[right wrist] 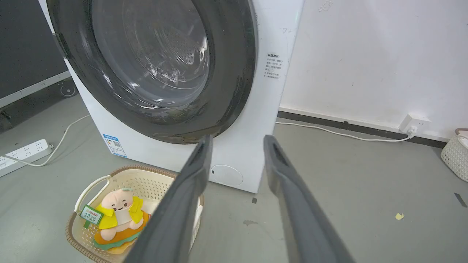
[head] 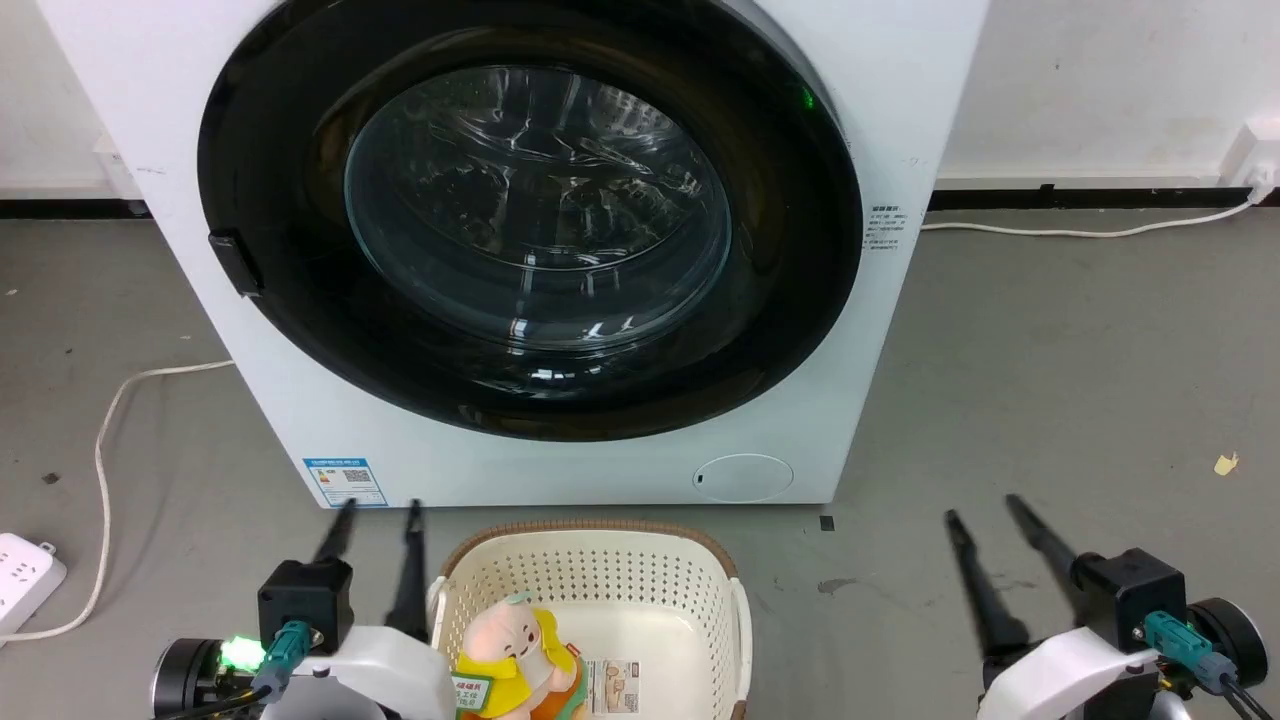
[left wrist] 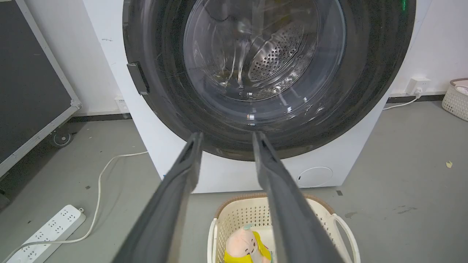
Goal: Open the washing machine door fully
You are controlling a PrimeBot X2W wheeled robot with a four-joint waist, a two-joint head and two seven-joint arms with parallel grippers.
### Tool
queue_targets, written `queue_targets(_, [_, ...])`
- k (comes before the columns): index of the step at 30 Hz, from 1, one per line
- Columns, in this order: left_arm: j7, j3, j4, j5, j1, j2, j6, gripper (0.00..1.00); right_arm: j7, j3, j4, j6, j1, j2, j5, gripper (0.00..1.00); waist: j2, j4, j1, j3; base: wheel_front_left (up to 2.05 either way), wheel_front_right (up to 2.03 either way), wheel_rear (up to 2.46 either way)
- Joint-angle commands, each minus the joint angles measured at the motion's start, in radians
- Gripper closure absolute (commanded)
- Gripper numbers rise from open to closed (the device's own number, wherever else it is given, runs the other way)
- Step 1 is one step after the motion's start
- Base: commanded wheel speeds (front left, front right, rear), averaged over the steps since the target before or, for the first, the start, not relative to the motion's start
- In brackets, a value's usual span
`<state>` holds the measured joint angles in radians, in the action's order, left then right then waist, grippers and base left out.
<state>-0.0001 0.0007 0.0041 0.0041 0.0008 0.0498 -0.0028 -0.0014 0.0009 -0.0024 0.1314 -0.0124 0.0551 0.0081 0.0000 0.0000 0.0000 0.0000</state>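
Observation:
The washing machine door (head: 790,290) is a large round glossy black ring with a bulging clear glass window (head: 535,205); it sits flat against the white machine front, with a small black handle (head: 236,262) at its left edge. The same door (left wrist: 369,87) fills the top of the left wrist view and shows as the door (right wrist: 226,84) in the right wrist view. My left gripper (head: 378,508) is open, low at the left, short of the machine's base. Low on the right, my right gripper (head: 983,506) stands open, well clear of the door.
A cream laundry basket (head: 640,565) with a plush toy (head: 515,655) stands on the grey floor right before the machine, between my arms. A white power strip (head: 25,580) and its cable (head: 105,440) lie at the left. Another basket (right wrist: 455,155) sits far right by the wall.

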Motion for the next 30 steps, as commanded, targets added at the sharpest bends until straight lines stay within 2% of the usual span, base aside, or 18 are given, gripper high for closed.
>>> queue_targets(1, [0.0, 0.0, 0.0, 0.0, 0.0, 0.0, 0.0, 0.0, 0.0, 0.0, 0.0, 0.0, 0.0, 0.0, 0.0, 0.0, 0.0, 0.0, 0.0, 0.0, 0.0, 0.0, 0.0])
queue_targets(17, [-0.033, -0.025, -0.003, -0.001, -0.008, 0.0, 0.014, 0.0, -0.033, -0.005, 0.005, 0.0, 0.011, -0.001, 0.042, 0.0, 0.0, 0.003, 0.0, 0.011, 0.0, 0.0, 0.0])
queue_targets(30, [-0.058, -0.042, -0.014, -0.002, -0.031, 0.003, 0.025, 0.0, -0.054, -0.015, 0.01, 0.0, 0.078, 0.014, 0.102, 0.0, 0.0, 0.014, 0.0, 0.054, 0.0, 0.0, 0.0])
